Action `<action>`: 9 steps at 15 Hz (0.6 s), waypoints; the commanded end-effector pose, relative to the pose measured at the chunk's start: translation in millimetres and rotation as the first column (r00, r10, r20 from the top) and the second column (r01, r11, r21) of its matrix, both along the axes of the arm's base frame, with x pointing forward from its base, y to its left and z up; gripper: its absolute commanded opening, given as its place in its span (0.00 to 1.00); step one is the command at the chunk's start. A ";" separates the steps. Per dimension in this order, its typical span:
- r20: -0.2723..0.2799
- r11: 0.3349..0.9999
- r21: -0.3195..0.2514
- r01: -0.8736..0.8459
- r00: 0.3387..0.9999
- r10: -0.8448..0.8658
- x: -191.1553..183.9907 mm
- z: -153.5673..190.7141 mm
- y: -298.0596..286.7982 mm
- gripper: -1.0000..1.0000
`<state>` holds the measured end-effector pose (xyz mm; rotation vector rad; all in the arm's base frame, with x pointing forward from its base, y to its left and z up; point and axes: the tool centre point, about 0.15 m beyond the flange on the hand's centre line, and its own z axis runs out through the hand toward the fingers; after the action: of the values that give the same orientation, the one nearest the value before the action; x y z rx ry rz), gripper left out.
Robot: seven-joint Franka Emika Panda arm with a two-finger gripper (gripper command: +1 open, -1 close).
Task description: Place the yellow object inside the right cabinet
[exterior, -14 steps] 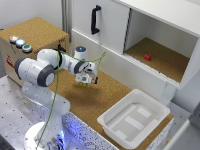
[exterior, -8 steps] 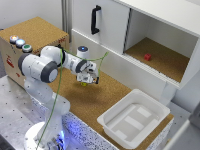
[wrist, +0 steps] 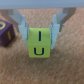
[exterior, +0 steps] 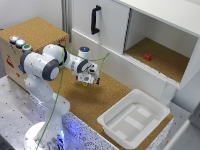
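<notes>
I log: right cabinet (exterior: 165, 57), open, cork floor, red cube (exterior: 147, 57) inside. White tray (exterior: 134, 120) on the cork worktop (exterior: 102, 97). My gripper (exterior: 86, 81), jaws clamped on the yellow object (wrist: 39, 43), above the worktop.

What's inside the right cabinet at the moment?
The right cabinet holds one small red cube on its cork floor. The strip just behind its front lip is hidden.

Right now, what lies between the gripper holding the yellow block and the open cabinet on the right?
Exterior view: between the gripper, shut on the yellow block, and the cabinet lies only bare cork counter and the cabinet's white front ledge. The tray sits aside.
</notes>
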<state>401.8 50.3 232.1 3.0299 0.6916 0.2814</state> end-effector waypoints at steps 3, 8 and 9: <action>0.132 0.989 -0.048 0.141 0.982 -0.134 4.4 103.7 -76.9 0.00; 0.213 0.983 -0.055 0.173 0.964 -0.158 41.8 136.8 -155.3 0.00; 0.229 0.982 -0.059 0.178 0.960 -0.160 50.7 145.7 -175.8 0.00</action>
<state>418.4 -47.8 340.2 2.9214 0.4151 0.5112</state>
